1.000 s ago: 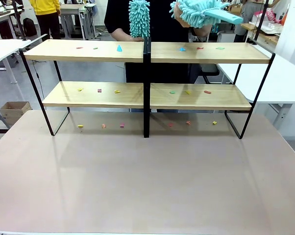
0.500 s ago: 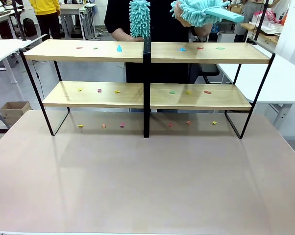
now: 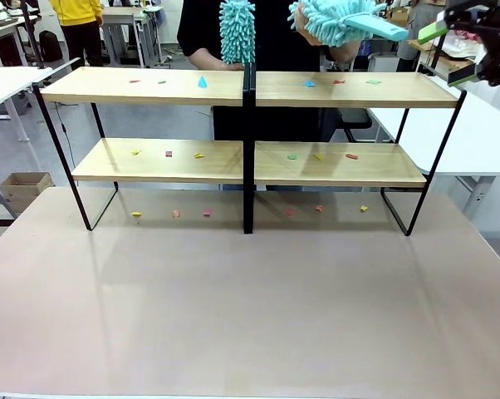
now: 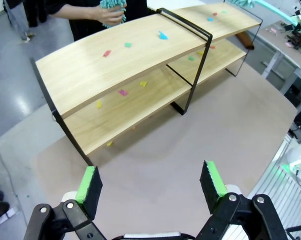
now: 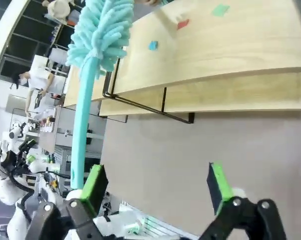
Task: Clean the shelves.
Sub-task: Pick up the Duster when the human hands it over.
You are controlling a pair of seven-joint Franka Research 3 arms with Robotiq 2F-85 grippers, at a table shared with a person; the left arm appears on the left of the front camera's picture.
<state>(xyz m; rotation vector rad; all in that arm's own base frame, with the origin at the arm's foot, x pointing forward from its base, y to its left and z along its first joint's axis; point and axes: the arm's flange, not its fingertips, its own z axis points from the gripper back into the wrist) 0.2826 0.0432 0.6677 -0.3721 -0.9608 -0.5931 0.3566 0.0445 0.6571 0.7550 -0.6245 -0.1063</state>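
The shelves (image 3: 248, 90) stand across the far half of the table, four wooden boards on two black frames side by side, dotted with small coloured scraps (image 3: 203, 81). Behind them a person holds two teal fluffy dusters: one upright (image 3: 236, 29), the other (image 3: 337, 18) with its handle pointing right. My right gripper (image 3: 449, 56) hangs open at the upper right, near that handle's tip. In the right wrist view the duster (image 5: 103, 30) and its long handle run down beside the left finger of the open right gripper (image 5: 155, 186). My left gripper (image 4: 150, 181) is open above the table, facing the shelves (image 4: 115, 65).
More scraps (image 3: 175, 214) lie on the beige tabletop (image 3: 250, 316) under the racks. White tables stand to the left (image 3: 5, 83) and right (image 3: 482, 133). A cardboard box (image 3: 22, 187) sits on the floor at left.
My right gripper has come into the front view at the upper right, open. The person's dusters have stayed about where they were.
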